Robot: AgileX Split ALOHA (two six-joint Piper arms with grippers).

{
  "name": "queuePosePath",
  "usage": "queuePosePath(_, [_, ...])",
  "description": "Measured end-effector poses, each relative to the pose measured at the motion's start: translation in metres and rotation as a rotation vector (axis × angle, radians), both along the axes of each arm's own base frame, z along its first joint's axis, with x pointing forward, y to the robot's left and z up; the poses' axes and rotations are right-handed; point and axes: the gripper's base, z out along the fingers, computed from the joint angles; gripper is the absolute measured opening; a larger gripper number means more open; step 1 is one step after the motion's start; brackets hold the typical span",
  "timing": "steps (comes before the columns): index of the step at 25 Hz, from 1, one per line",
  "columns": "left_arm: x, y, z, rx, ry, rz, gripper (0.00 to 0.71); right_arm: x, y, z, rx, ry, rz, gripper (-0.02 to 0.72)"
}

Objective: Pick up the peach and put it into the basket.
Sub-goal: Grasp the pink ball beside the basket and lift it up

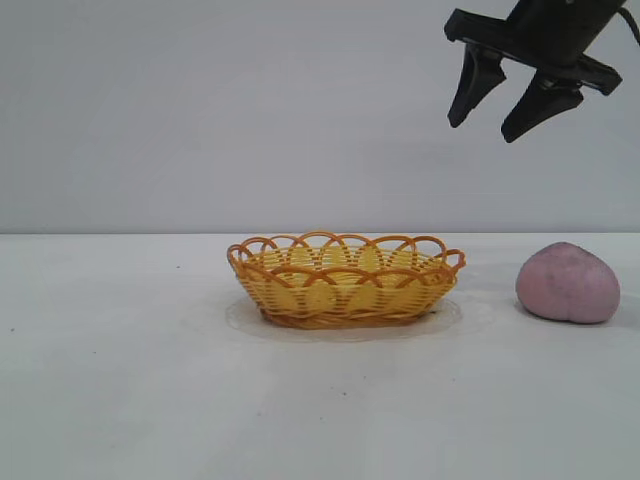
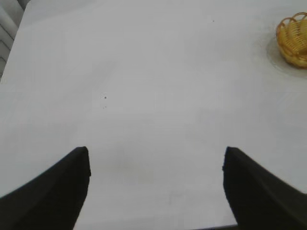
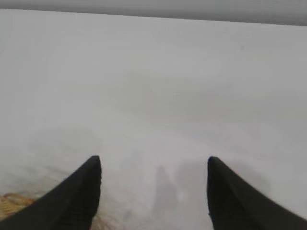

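Observation:
The pale pink peach (image 1: 568,283) rests on the white table at the right, apart from the yellow wicker basket (image 1: 345,279) with an orange looped rim in the middle. High above the gap between them hangs my right gripper (image 1: 483,125), open and empty, its black fingers pointing down. In the right wrist view that right gripper (image 3: 153,165) stands open over bare table, with a bit of basket (image 3: 9,203) at the frame's edge. My left gripper (image 2: 156,153) is open and empty in the left wrist view, with the basket (image 2: 293,39) far off. The peach shows in neither wrist view.
The white table (image 1: 120,380) stretches wide on the basket's left and front. A plain grey wall (image 1: 200,100) stands behind. The table's far edge (image 3: 153,14) shows in the right wrist view.

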Motion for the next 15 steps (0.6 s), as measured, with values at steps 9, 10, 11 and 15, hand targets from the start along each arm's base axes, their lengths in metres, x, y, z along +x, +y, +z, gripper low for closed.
queuePosePath(9, [0.0003,0.0002,0.0005,0.002,-0.006,0.001,0.534,-0.0017,0.0009,-0.0007,-0.043,-0.018,0.072,0.457])
queuePosePath(10, [0.0003,0.0002,0.0005,0.002,-0.006,0.001,0.534,-0.0018,0.001,-0.0008,-0.044,-0.018,0.076,0.408])
queuePosePath(11, [0.0003,0.0002,0.0005,0.002,-0.006,0.001,0.534,-0.0022,0.0012,-0.001,-0.048,-0.017,0.084,0.405])
queuePosePath(15, [0.0003,0.0002,0.0005,0.002,-0.006,0.001,0.534,-0.0044,0.001,-0.0027,-0.083,-0.011,0.129,0.376])
